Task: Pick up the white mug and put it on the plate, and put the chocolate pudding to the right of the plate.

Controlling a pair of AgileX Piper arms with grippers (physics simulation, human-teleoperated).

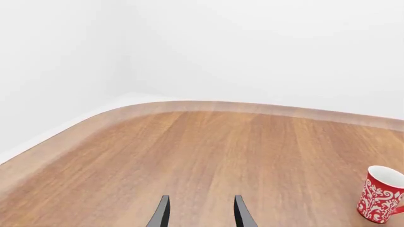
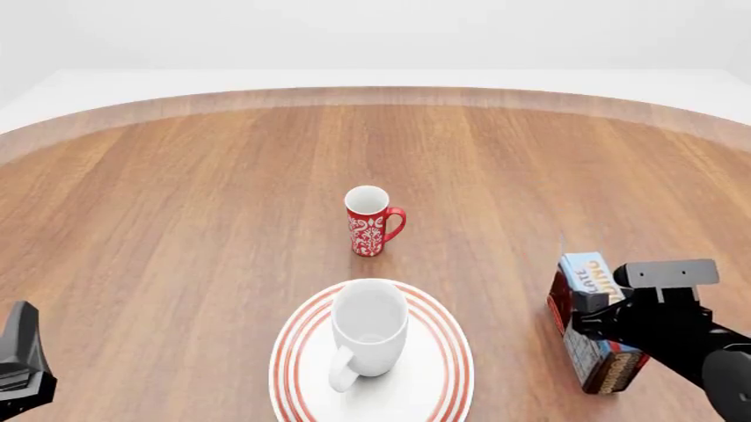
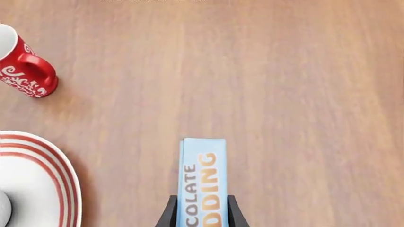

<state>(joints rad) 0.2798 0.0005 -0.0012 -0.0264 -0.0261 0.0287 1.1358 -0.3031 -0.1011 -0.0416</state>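
Though beside the plate (image 2: 452, 347), chocolate pudding (image 3: 202, 182) between right gripper (image 3: 199, 213) fingers.

Red mug (image 2: 373, 221) with white floral pattern and white interior, upright, handle turned toward the table's right edge, standing near the middle of the round wooden table (image 2: 176, 193), well clear of every edge; plain white surround beyond.
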